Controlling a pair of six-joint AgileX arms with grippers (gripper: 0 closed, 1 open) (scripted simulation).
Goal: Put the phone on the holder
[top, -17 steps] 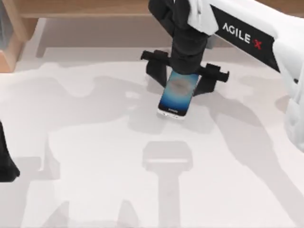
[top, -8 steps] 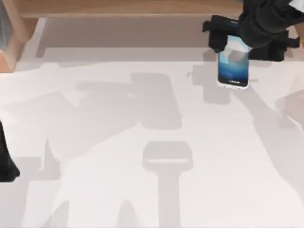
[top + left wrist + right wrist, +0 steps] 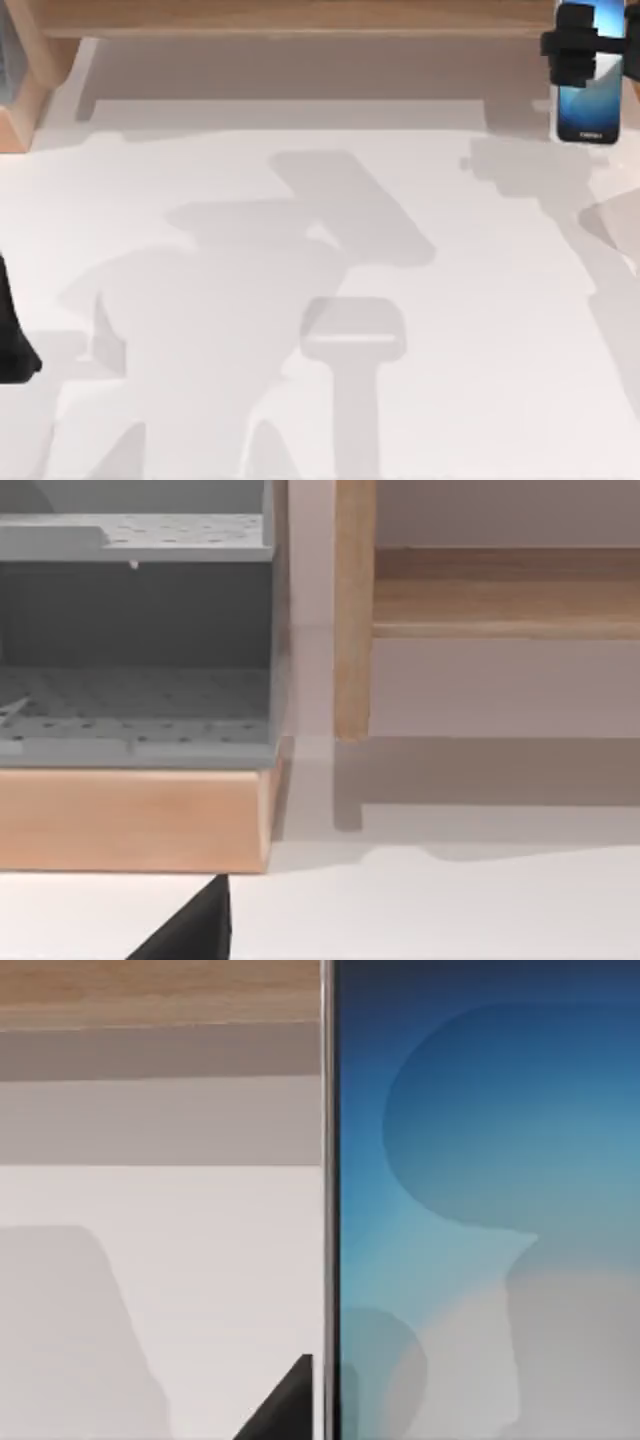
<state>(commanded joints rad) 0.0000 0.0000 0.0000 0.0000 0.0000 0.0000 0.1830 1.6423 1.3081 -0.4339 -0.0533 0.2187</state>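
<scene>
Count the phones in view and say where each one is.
1. The phone is at the top view's far right, up at the table's back edge, clamped in the right gripper; its blue screen faces the right wrist camera.

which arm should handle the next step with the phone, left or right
Right. The right gripper already clamps the phone at the table's far right corner in the top view, the screen close before its wrist camera. The left arm sits parked at the left edge.

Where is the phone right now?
The phone is up at the top view's far right corner, held by the right gripper in front of the wooden ledge. The right wrist view shows its blue screen close up.
</scene>
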